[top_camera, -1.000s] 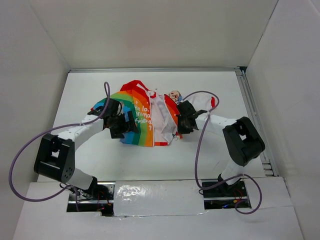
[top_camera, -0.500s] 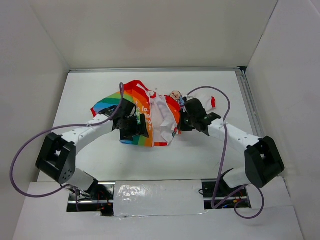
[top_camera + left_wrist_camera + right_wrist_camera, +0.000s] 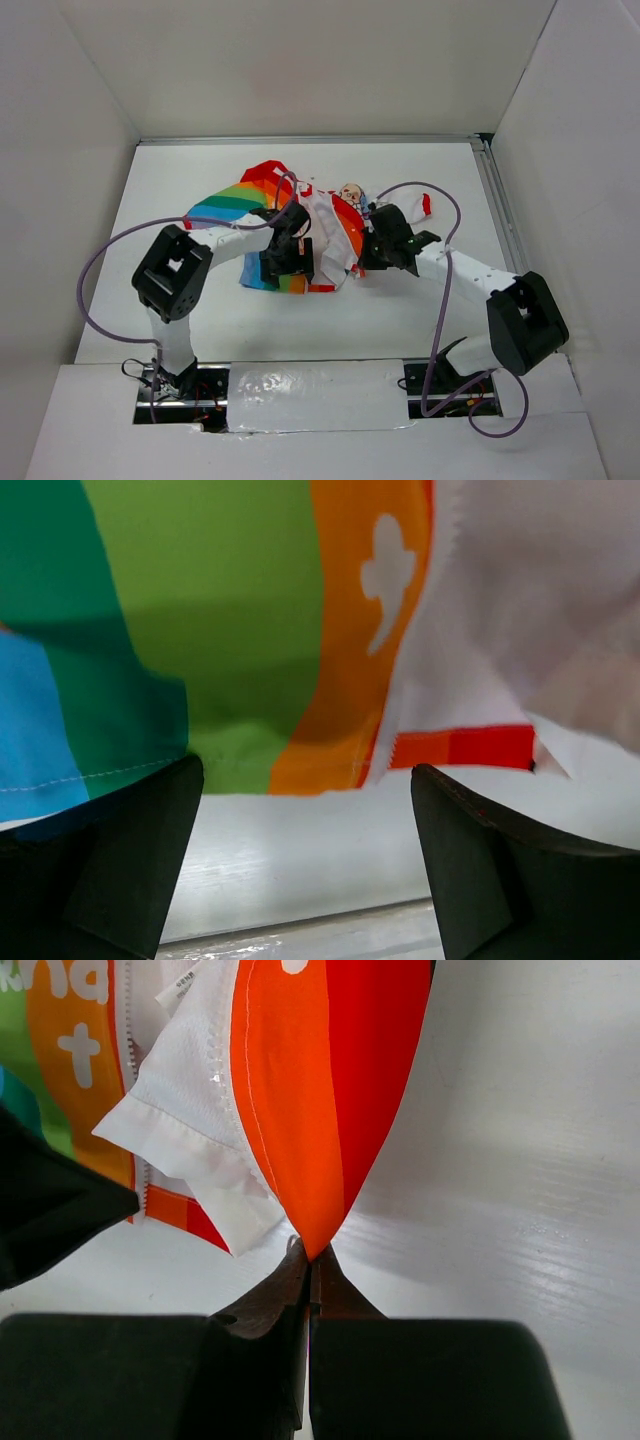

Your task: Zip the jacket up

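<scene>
The jacket [image 3: 330, 215], white with rainbow stripes and red trim, lies crumpled mid-table with its front open. My left gripper [image 3: 292, 262] is open at the jacket's lower left hem; in the left wrist view [image 3: 305, 810] the green and orange hem [image 3: 300, 680] hangs just beyond the wide-apart fingers, and nothing is between them. My right gripper [image 3: 372, 250] is shut on a pinched fold of orange-red jacket fabric [image 3: 320, 1110] at the lower right edge; the right wrist view [image 3: 310, 1265] shows the fold rising from the closed tips. White zipper teeth [image 3: 222, 1070] run beside it.
White walls enclose the table. A metal rail [image 3: 505, 230] runs along the right edge. Purple cables [image 3: 440, 290] loop from both arms over the near table. Bare white table [image 3: 330, 330] lies in front of the jacket.
The left arm has swung right, its gripper moving along the lower hem towards the jacket's middle. The rainbow left panel lies as it did before. The right gripper has risen, still holding the fold.
</scene>
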You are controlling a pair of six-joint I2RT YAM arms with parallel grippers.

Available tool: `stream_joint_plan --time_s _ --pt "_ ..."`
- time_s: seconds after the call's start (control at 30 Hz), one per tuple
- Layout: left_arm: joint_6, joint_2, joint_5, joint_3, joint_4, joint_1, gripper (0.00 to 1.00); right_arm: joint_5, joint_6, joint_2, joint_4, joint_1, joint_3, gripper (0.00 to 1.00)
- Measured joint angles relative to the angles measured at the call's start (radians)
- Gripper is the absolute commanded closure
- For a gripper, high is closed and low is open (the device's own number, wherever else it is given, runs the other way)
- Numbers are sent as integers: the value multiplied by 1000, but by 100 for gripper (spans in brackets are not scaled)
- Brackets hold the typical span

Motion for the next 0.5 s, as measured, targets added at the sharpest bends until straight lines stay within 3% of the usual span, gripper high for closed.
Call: stream_joint_plan --time_s 0.2,0.5 --pt "-53 90 -51 88 -70 -12 9 0 6 -4 0 -6 -2 100" --pt "-82 152 -118 161 -168 -28 33 9 10 -11 0 -15 -31 100"
